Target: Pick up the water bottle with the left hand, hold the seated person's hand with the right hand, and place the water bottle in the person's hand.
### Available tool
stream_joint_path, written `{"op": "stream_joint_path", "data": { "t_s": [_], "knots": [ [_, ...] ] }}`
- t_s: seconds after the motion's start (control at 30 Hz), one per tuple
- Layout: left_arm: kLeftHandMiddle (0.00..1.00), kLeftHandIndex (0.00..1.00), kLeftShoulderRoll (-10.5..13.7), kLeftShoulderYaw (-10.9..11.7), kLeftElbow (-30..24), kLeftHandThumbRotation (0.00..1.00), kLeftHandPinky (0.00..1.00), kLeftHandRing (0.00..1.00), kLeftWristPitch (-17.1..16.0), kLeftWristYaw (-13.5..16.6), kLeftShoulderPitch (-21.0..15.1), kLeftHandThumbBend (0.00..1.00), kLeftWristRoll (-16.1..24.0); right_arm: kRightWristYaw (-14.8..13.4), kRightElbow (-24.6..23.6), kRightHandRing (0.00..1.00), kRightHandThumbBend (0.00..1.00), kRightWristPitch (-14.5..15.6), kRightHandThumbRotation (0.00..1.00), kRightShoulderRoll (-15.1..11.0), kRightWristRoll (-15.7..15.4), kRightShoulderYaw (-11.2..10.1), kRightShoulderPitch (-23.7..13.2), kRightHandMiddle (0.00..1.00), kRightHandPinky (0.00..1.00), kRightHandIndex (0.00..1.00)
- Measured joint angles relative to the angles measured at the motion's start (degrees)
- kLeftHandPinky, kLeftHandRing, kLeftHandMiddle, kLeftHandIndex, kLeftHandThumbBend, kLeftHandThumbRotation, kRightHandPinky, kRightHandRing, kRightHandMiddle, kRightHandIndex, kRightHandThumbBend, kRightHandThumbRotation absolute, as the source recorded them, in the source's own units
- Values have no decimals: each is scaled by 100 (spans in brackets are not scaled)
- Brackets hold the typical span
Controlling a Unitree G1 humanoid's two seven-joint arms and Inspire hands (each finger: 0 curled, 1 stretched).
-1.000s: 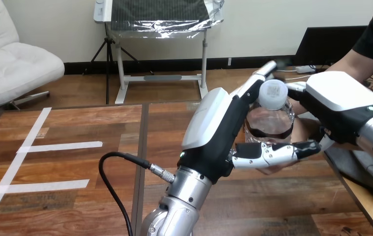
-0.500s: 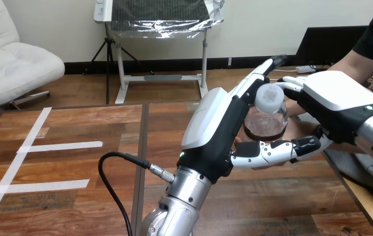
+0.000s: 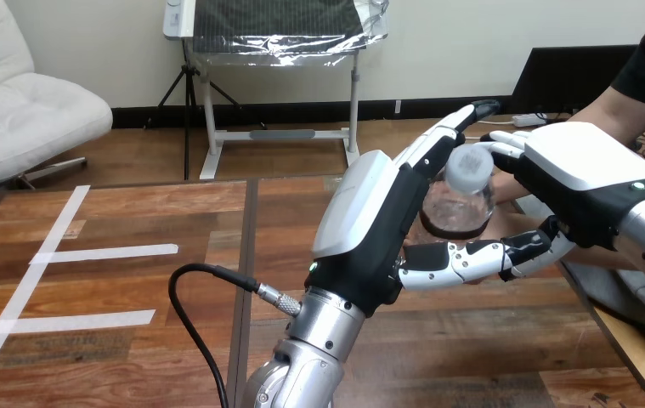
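Wooden bench point(image 3: 115, 280) with white tape stripes point(image 3: 106, 252) up close. Rising off the bottom edge, left robot hand point(image 3: 370, 229), released: fingers point(image 3: 438, 138) stretched nearly straight along the far side of a clear plastic water bottle point(image 3: 455, 208) with white cap point(image 3: 469, 166), thumb out beneath it. Bottle tilted, off the bench, between the two. Just right, right robot hand point(image 3: 582, 183) over the person's hand point(image 3: 518, 225); clenched on it or not, cannot tell.

A lab-like test space: white tape lines point(image 3: 102, 252) mark the wooden table point(image 3: 472, 340).
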Motion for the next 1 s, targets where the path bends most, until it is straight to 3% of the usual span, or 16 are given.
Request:
{"op": "stream_joint_path", "data": {
  "t_s": [1.0],
  "knots": [
    [91, 89, 5, 0, -103, 49, 76, 85, 0, 0, 70, 69, 0, 160, -111, 95, 88, 367, 0, 0, -21, -6, 156, 95, 89, 89]
  ]
}}
